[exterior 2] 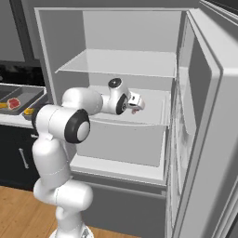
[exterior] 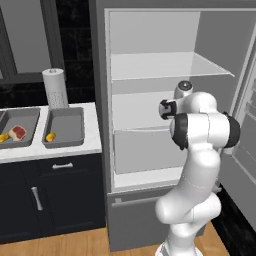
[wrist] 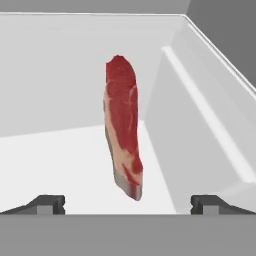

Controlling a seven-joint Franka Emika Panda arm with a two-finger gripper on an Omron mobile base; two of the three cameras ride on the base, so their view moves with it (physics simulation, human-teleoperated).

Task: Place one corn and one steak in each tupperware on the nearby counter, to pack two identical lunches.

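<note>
Fridge (exterior 2: 195, 93): door swung wide to the right; the arm reaches onto the middle shelf (exterior 2: 153, 116).
Counter (exterior: 75, 147): white worktop left of the fridge, carrying both trays side by side, a paper towel roll (exterior: 55, 89) standing behind them.
Left tupperware (exterior: 30, 135): already holds one corn (exterior: 4, 136) and one steak (exterior: 17, 132); by the look of it, this lunch is complete.
Right tupperware (exterior: 67, 125): holds a second corn (exterior: 50, 136) at its near left corner and no meat; it lacks one steak.
Steak in the fridge (wrist: 124, 150): lies on the middle shelf, just ahead of the hand. In the hand view its long axis runs from bottom to top of the picture, that is, away from the hand toward the back wall, with the red face turned to the camera and the pale fat rim along its left and lower edge. In the right base view it is a small reddish patch (exterior 2: 135, 110) at the fingertips.
Gripper (wrist: 127, 205): jaws spread as wide as they go, empty, one tip on either side of the steak's near end; no contact can be made out.
Step in hand: approach to the second steak, the last item to pack.
Next move, as judged: advance until the tips straddle the narrow width, close across it rather than along its length, lift clear of the shelf, then carry it out to the right tupperware.
</note>
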